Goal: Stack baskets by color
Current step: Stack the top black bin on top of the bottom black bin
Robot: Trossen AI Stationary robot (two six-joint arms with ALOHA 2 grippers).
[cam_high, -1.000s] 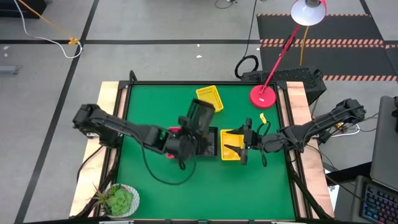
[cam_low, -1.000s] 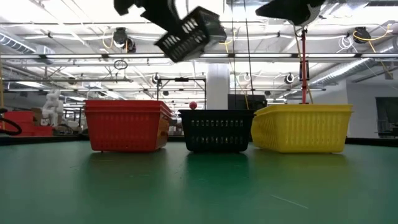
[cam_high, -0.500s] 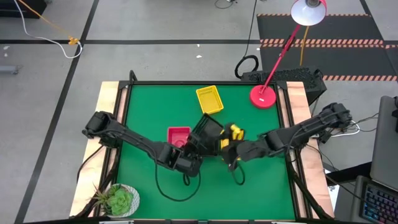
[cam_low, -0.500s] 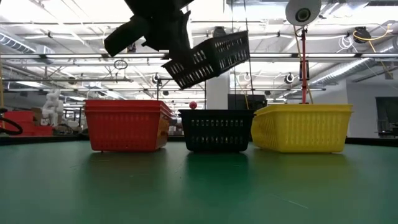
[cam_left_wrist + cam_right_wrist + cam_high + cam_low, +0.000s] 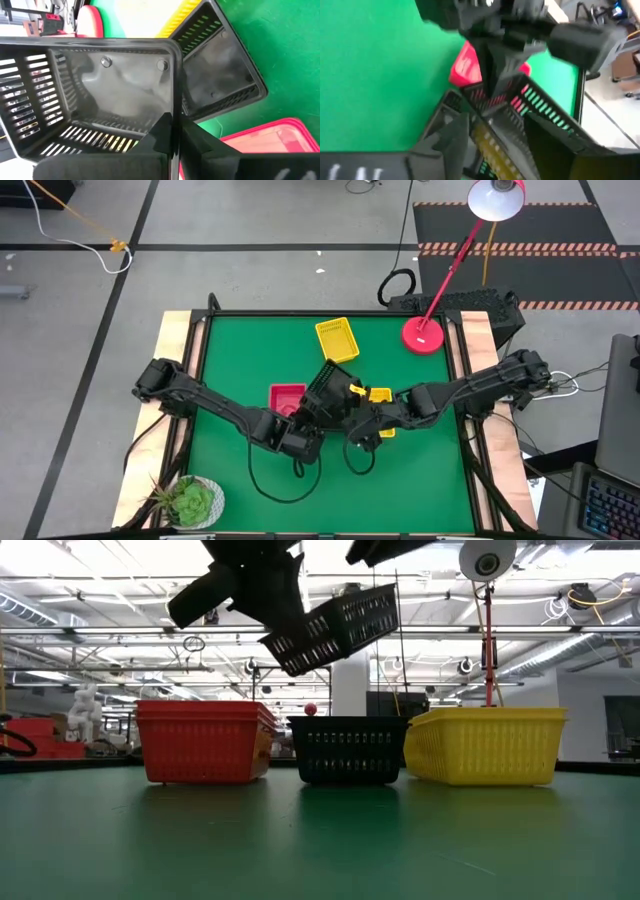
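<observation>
the left gripper (image 5: 172, 142), jaws clamped on the tilted black basket (image 5: 335, 628), is needing to level it over the black stack (image 5: 348, 750); the right gripper (image 5: 495, 132), jaws parted, is nearing its rim at 3 o'clock.

in the high view the lifted black basket (image 5: 328, 388) and both arms cover most of the black basket beneath and part of the yellow stack (image 5: 379, 396). the right claw (image 5: 492, 137) is blurred in its own wrist view, its fingertips in view.
</observation>
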